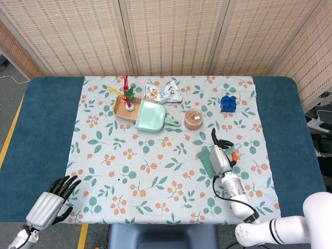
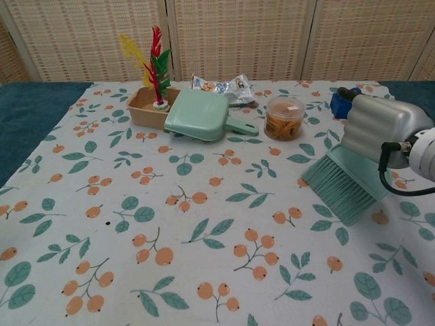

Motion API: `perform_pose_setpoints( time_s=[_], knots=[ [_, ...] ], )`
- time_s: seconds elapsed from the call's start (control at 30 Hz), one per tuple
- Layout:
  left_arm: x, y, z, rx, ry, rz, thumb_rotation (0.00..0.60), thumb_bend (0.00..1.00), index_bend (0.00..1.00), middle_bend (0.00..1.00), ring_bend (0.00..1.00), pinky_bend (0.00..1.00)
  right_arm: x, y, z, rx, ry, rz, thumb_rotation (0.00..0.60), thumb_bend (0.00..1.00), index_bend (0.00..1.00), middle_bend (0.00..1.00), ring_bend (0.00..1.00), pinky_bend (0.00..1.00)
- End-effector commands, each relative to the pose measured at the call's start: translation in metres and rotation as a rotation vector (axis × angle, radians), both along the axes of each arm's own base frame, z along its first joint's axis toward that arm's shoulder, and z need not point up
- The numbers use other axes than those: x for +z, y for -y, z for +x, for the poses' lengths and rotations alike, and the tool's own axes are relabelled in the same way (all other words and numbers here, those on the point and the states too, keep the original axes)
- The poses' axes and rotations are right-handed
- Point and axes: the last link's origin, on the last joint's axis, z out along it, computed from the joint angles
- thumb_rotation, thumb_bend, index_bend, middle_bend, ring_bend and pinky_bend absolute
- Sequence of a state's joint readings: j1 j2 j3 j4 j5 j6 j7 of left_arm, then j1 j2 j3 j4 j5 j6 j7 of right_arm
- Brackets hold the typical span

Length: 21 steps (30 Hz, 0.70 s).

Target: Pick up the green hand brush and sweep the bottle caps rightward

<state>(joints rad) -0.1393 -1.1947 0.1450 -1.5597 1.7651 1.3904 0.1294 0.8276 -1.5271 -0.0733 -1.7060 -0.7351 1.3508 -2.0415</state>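
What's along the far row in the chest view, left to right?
Feather shuttlecock → dustpan → snack wrapper → plastic jar → blue block, partly behind the right hand.

The right hand (image 2: 376, 126) has a ribbed silver-grey metal back with black fingertips, joined to a white cylindrical wrist ringed by a metal collar. A black cable (image 2: 385, 161) loops from the back of the hand to the wrist. The forearm (image 1: 290, 230) is glossy white and rounded. The left hand (image 1: 50, 202) matches: ridged silver shell, black fingers, pale wrist.
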Motion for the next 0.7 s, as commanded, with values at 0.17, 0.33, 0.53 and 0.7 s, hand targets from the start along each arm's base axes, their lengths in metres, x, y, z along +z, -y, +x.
perform_pose_setpoints(
  time_s=[0.17,0.33,0.53,0.7],
  knots=[
    [-0.005,-0.006,-0.003,0.023,-0.019,0.007,0.600,0.36,0.00,0.00,0.00,0.13,0.004,0.030,-0.015,-0.026,-0.033,-0.051,0.600,0.53,0.98,0.77,0.51,0.00],
    [-0.008,-0.010,-0.005,0.042,-0.038,0.011,0.600,0.36,0.00,0.00,0.00,0.13,0.008,0.045,-0.028,-0.046,-0.059,-0.074,0.600,0.53,0.98,0.77,0.51,0.00],
    [-0.011,-0.012,-0.008,0.057,-0.054,0.012,0.600,0.36,0.00,0.00,0.00,0.13,0.015,0.051,-0.049,-0.068,-0.089,-0.069,0.600,0.53,0.98,0.77,0.51,0.00],
    [-0.013,-0.013,-0.008,0.064,-0.061,0.015,0.600,0.37,0.00,0.00,0.00,0.13,0.026,0.051,-0.068,-0.091,-0.097,-0.064,0.600,0.53,0.98,0.77,0.51,0.00]
  ],
)
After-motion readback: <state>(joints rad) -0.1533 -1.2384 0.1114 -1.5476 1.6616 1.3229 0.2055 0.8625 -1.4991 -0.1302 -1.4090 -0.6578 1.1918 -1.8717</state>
